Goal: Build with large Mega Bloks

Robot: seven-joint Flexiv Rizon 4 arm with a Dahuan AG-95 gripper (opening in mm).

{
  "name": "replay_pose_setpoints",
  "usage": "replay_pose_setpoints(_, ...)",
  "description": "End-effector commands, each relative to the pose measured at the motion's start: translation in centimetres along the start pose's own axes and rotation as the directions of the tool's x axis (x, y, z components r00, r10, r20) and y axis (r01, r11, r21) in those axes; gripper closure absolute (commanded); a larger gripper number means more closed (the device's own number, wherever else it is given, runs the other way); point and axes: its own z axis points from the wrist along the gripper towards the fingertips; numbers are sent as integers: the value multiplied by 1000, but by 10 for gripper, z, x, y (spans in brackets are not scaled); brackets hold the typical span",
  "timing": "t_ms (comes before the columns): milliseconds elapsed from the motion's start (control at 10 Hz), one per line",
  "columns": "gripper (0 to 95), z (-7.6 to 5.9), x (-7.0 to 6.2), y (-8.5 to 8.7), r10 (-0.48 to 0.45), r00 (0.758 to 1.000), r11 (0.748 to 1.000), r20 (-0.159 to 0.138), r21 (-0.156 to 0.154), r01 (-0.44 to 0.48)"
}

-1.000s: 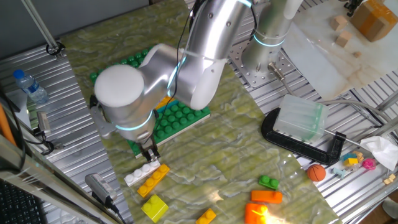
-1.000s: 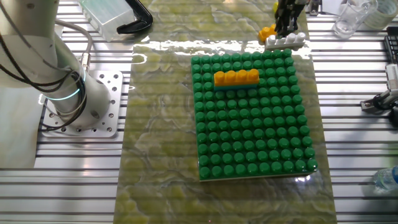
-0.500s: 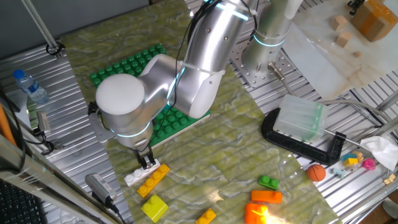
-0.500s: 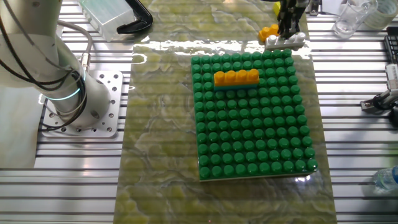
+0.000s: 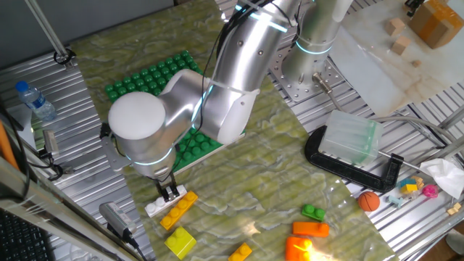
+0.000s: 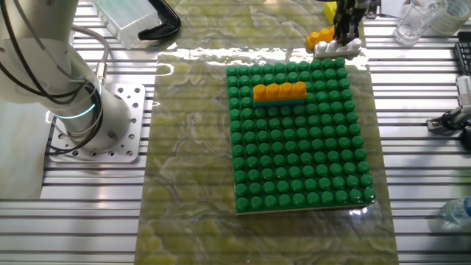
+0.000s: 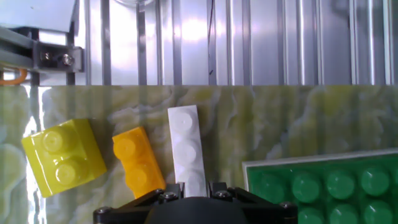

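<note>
White four-stud bar (image 7: 187, 149) lies flat, long axis pointing away from the hand (image 7: 193, 186).

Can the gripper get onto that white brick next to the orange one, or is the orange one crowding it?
Probably yes: the gripper is already right over the white brick, and the orange brick beside it leaves a slim gap.

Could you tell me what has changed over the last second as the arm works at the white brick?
The gripper has come down a little toward the white brick, its fingers now above one end. The brick, the orange brick beside it and the green baseplate with its yellow-orange bar have not moved.
</note>
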Motion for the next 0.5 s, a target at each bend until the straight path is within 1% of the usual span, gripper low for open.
replay_pose_setpoints(100,570,3,-2,1,-1,1000,1000,10,4,1)
replay_pose_setpoints(300,570,7,-5,0,2,1000,1000,21,7,-2)
replay_pose_setpoints(500,570,11,-8,-2,3,1000,1000,26,7,-3)
